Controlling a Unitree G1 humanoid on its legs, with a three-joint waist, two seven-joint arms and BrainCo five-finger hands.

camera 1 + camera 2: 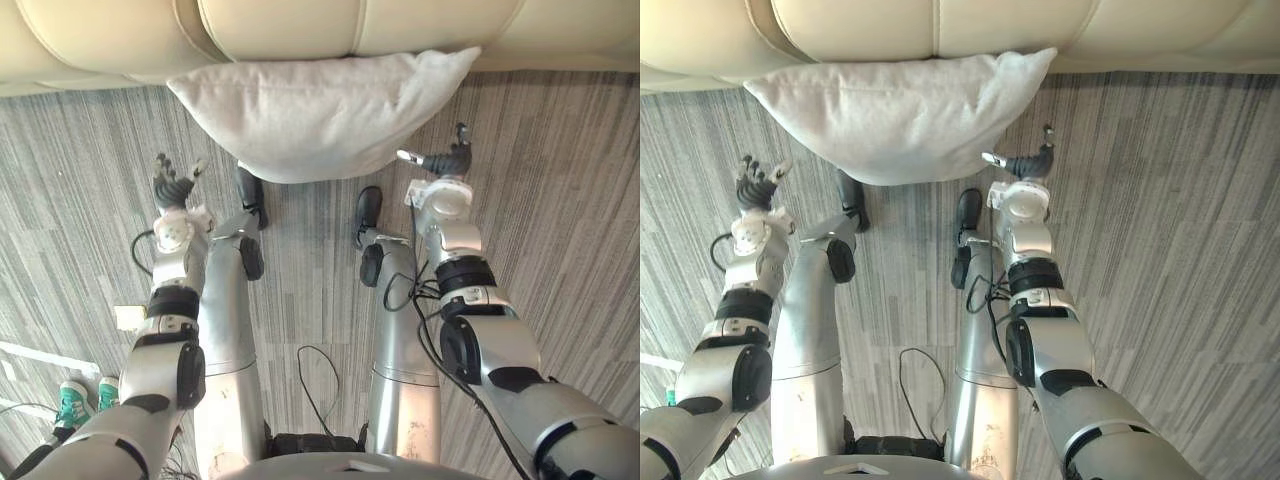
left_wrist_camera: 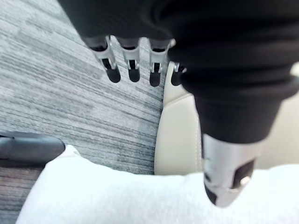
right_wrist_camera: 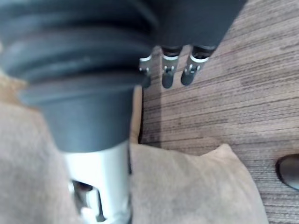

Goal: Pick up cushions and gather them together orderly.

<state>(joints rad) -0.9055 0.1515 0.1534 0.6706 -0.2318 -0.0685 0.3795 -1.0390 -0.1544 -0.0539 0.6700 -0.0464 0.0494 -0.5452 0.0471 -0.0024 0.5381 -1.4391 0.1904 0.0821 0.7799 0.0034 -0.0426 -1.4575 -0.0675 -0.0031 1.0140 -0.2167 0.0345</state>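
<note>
— Hands first: how did they stand?

— Both were empty. The left hand [image 1: 172,186] had its fingers straight and spread. The right hand [image 1: 440,160] was the same, with its thumb held out toward the other hand. Neither was clamped on anything.

— And the cushion?

— The cushion [image 1: 320,115] lay at the sofa's front edge, raised above the carpet [image 1: 560,200], between the two hands and a little ahead of them. Its far edge met the front of the sofa [image 1: 300,25]. Its long axis ran crosswise, from one hand's side to the other's, so each hand faced one slanting end.

— Which hand was nearer?

— The right, I judged. Its thumb tip sat just beside the cushion's edge, perhaps touching; the head views were too coarse there to be sure. The left hand stood apart from its end, with a strip of bare carpet inward of its fingers.

— So the coming move?

— Most likely both hands closing inward on the two ends, the left with more ground to cover.

— Was there room for it?

— Outward of each hand the carpet was open. Ahead of the fingertips the sofa front closed things off, so a lift would have had to come up and back toward the wrists, not forward. A person's green shoes [image 1: 78,400] stood well behind the left hand, out of the way.
</note>
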